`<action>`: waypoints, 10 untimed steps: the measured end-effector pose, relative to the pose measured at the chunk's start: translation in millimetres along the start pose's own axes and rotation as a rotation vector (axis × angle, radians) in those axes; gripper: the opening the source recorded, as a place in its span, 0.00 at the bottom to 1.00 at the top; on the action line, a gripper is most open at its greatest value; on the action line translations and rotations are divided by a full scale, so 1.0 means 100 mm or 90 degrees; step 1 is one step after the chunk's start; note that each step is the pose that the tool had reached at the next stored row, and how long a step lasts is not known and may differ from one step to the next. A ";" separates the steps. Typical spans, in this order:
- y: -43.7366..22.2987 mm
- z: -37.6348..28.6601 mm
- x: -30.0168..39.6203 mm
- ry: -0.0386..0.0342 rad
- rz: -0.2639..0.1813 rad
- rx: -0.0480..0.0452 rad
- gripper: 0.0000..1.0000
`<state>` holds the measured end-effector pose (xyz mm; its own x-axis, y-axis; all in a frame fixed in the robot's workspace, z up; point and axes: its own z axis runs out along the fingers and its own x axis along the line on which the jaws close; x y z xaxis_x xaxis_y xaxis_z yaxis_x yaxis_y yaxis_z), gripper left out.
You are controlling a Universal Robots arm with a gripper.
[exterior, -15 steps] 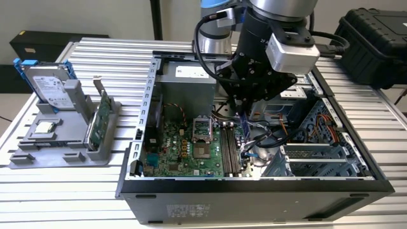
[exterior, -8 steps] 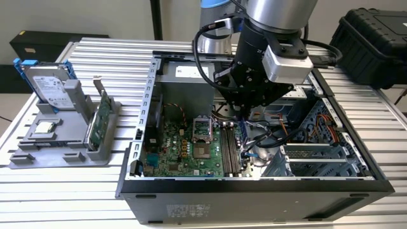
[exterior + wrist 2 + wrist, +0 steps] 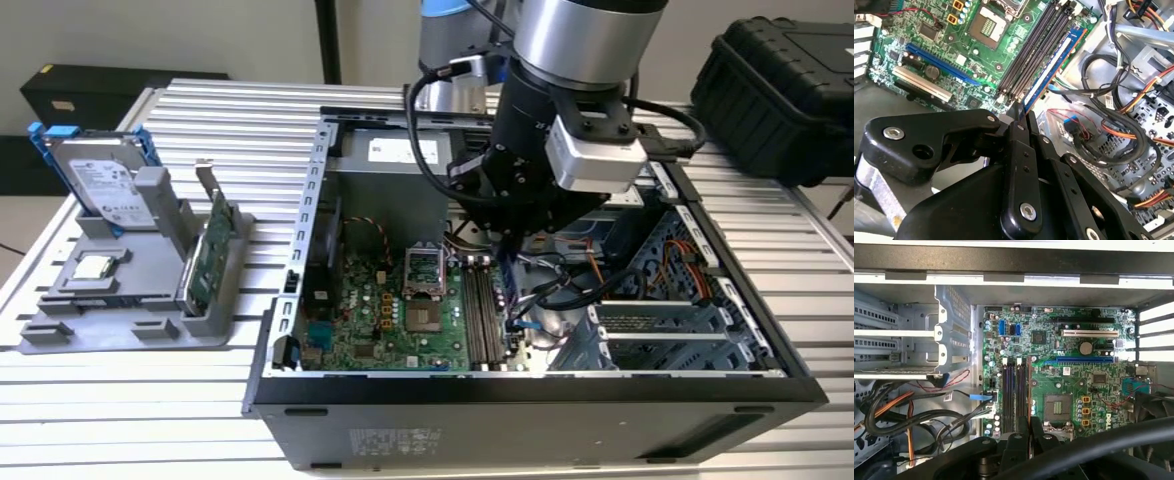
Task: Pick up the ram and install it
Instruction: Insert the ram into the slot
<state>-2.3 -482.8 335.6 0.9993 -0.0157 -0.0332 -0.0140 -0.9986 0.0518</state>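
Pincer: the pincer point(image 3: 514, 240) hangs at centre frame in the exterior view, lowered into the open computer case point(image 3: 534, 400). In both wrist views point(image 3: 1025, 116) point(image 3: 1029, 426) its black fingers are drawn narrow and pinch one end of the ram.
Ram: the ram point(image 3: 1054, 62) is a thin, bluish-dark stick standing on edge in the second wrist view. It runs out from the fingertips parallel to the memory slots point(image 3: 1034, 50), on their cable side. I cannot tell whether it is seated in a slot.
Memory slots: black, side by side on the green motherboard point(image 3: 1069, 370), just beside the CPU socket point(image 3: 1058, 407).
Cables: a black and orange bundle point(image 3: 1114, 115) lies near the ram.
Case: lies open on the slatted worktop point(image 3: 134, 400), lower centre of the exterior view.
Holder: a grey holder point(image 3: 134, 300) at the exterior view's left, near the case, carries a hard drive point(image 3: 107, 180) with blue rails and a green card point(image 3: 207, 250) on edge.
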 end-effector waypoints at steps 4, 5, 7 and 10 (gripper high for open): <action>-0.010 0.044 0.027 0.0000 0.000 -0.0001 0.00; -0.013 0.055 0.035 0.0000 0.000 0.0000 0.00; -0.020 0.076 0.049 0.0000 0.000 0.0001 0.00; -0.025 0.103 0.063 0.0000 0.000 0.0001 0.00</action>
<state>3.7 -480.9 325.0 0.9993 -0.0157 -0.0331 -0.0139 -0.9986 0.0516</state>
